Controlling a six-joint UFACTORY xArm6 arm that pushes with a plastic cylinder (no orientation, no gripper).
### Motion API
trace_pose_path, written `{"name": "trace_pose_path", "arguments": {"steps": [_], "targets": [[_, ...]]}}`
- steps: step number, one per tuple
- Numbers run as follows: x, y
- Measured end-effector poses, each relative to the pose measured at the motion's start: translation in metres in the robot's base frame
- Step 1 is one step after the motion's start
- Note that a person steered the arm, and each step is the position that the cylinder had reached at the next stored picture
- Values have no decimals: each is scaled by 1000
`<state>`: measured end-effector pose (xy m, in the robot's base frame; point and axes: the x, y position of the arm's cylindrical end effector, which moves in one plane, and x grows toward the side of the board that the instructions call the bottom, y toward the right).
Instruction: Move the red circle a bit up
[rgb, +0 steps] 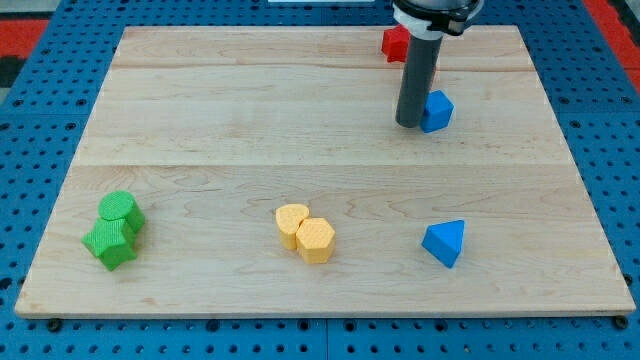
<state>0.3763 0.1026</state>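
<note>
Tip (409, 123) touches blue block (436, 110), red blocks (396, 43) behind rod; no hand shows.

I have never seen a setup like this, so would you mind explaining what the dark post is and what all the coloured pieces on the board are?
The dark post is the end of a robot arm. It has no hand; it only slides my tip across the wooden board to push blocks, so nothing is held. There is one camera view, looking down at the board; where it is mounted is not on record.

At the view's top, a red block is partly hidden behind the rod, so its shape is unclear. Close by the tip's right side is a blue block; I cannot tell whether they touch. Lower right lies a blue triangle-like block. Bottom centre, two yellow blocks sit pressed together. Bottom left, two green blocks are bunched together as well.
</note>
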Motion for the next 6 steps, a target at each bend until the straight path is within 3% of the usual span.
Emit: {"name": "trace_pose_path", "arguments": {"steps": [4,6], "targets": [[-22,17],[-71,5]]}}
